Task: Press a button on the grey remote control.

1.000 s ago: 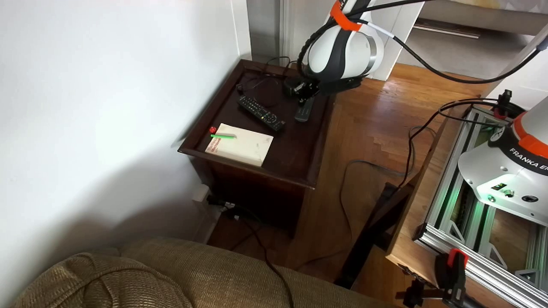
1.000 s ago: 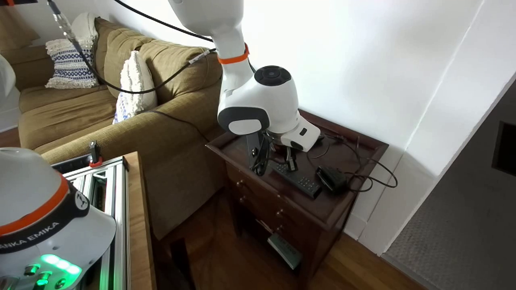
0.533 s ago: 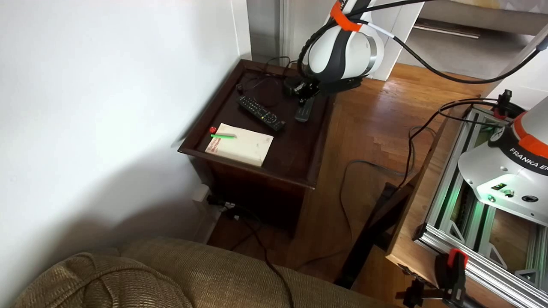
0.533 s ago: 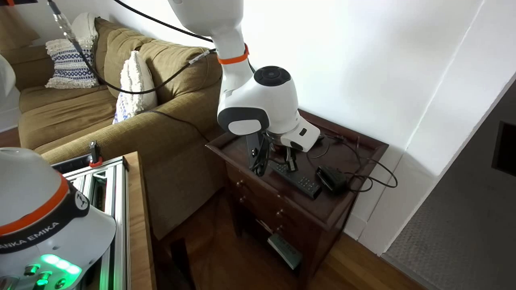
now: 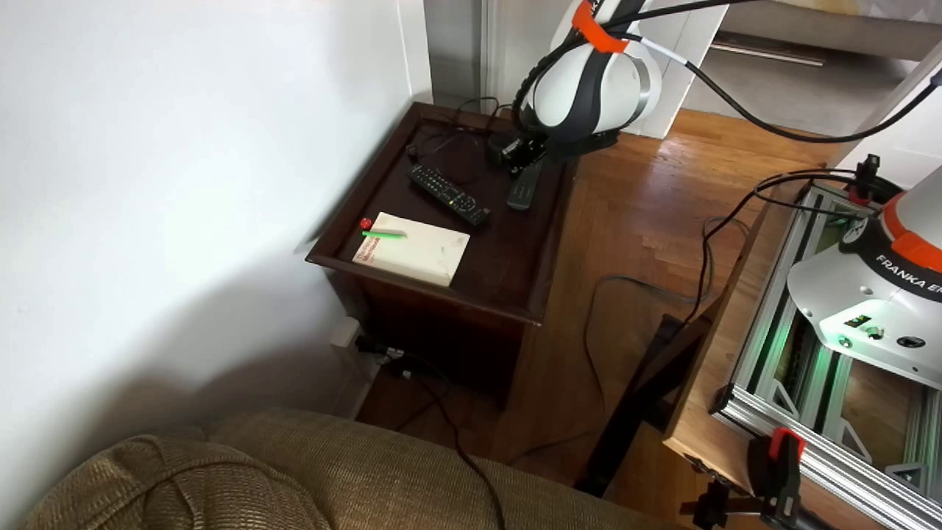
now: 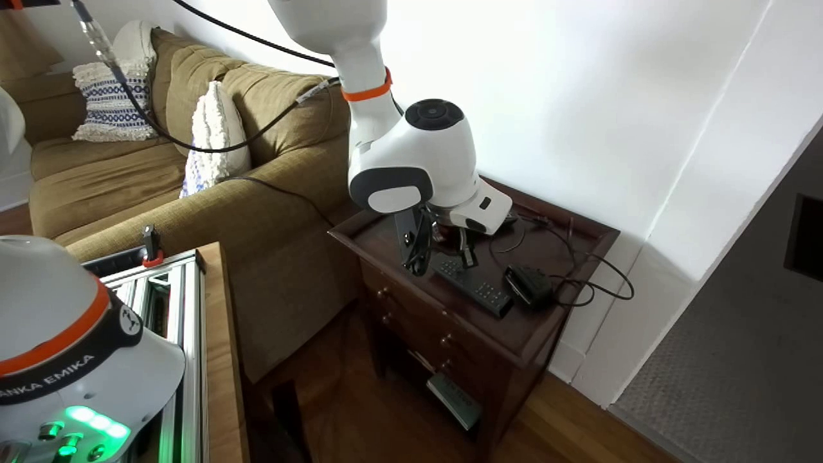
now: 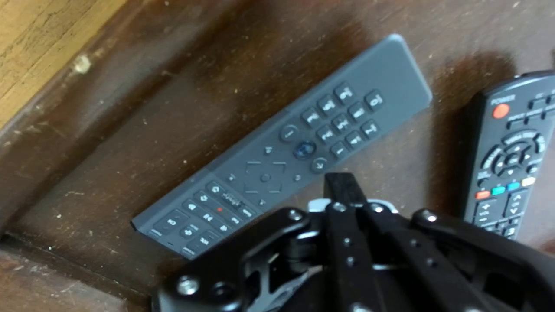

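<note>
The grey remote control lies flat on the dark wooden side table, slanting across the middle of the wrist view. It also shows in both exterior views, as a dark slim bar partly hidden by the gripper, and nearer the table's front edge. My gripper is shut, its fingertips together with nothing between them. In the wrist view the tips overlap the table just beside the remote's long edge, near its round buttons. In an exterior view the gripper is over the remote, seemingly a little above it.
A longer black remote with coloured buttons lies nearby, also in an exterior view. A black box with looping cables sits at the remote's end. A cream booklet with a green pen lies farther off. The table has a raised rim.
Over the last half second my gripper and arm have lifted slightly away from the grey remote. The remotes, booklet and black box have not moved.
</note>
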### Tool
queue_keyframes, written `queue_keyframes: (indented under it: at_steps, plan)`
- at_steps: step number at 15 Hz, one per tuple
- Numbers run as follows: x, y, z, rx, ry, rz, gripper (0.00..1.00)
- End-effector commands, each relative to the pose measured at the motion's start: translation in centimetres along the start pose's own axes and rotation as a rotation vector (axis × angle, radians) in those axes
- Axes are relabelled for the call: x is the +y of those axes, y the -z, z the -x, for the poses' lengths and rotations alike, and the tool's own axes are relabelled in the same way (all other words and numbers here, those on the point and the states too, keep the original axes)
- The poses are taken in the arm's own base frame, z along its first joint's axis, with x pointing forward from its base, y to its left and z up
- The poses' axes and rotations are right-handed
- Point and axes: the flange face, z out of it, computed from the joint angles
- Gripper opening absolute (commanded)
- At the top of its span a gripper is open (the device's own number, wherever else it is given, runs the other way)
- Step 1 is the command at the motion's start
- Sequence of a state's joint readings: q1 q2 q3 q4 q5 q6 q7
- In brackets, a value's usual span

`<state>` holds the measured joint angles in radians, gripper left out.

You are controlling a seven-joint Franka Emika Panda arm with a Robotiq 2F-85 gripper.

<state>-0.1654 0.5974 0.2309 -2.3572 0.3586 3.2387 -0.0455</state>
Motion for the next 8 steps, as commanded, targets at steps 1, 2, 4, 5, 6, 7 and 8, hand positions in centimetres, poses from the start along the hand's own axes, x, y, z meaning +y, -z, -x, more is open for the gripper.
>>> queue_keyframes:
  at_steps: [1,2,4,5,6,7,8]
  plan:
    - [-0.3,2.1,-0.2,0.024,0.013,0.008,0.00]
    - [-0.3,2.7,-0.3,0.018,0.016,0.012,0.00]
    - [0.1,4.1,-0.4,0.023,0.019,0.046,0.00]
    - [0.7,4.9,-0.3,0.012,0.010,0.067,0.00]
    - [1.0,5.8,0.1,-0.021,0.001,0.081,0.00]
    - [1.3,6.5,0.2,-0.040,0.001,0.097,0.00]
    - [1.4,7.5,0.4,-0.066,0.002,0.109,0.06]
